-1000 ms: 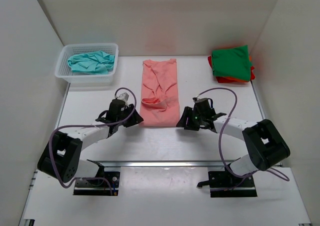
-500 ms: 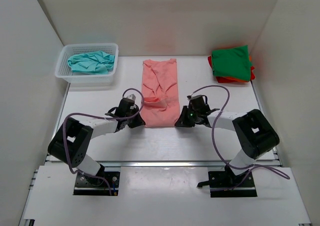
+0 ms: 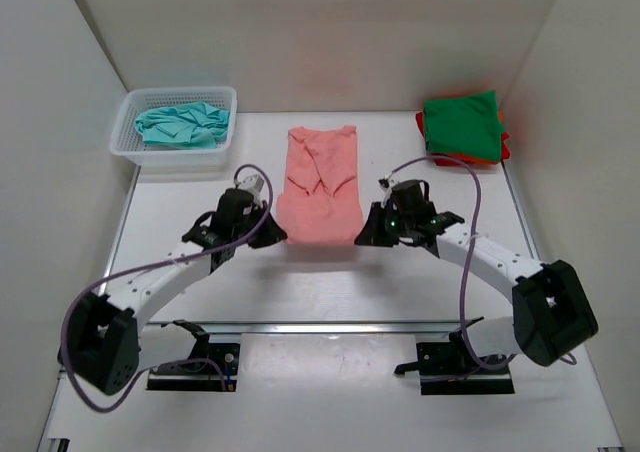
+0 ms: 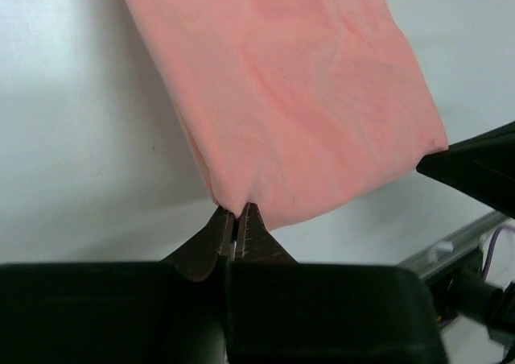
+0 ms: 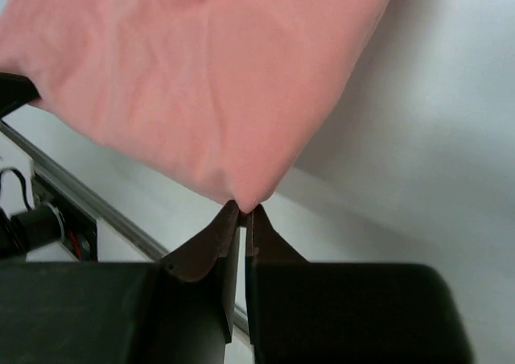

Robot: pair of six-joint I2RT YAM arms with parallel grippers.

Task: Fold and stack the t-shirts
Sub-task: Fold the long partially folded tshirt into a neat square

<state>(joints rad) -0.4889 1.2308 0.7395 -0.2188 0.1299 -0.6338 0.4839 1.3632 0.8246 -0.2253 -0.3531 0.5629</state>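
Pinching the two near corners of the salmon pink t-shirt (image 3: 320, 187) between tightly closed left jaws and right jaws, one corner each, with that edge raised off the white surface (image 3: 300, 292) and the collar end resting near the back edge of the surface. Likely to slip free, given so little cloth in each pinch; likely to fold crooked if carried forward unevenly. Thin, limp, smooth knit, faintly creased; roughly a long rectangle.
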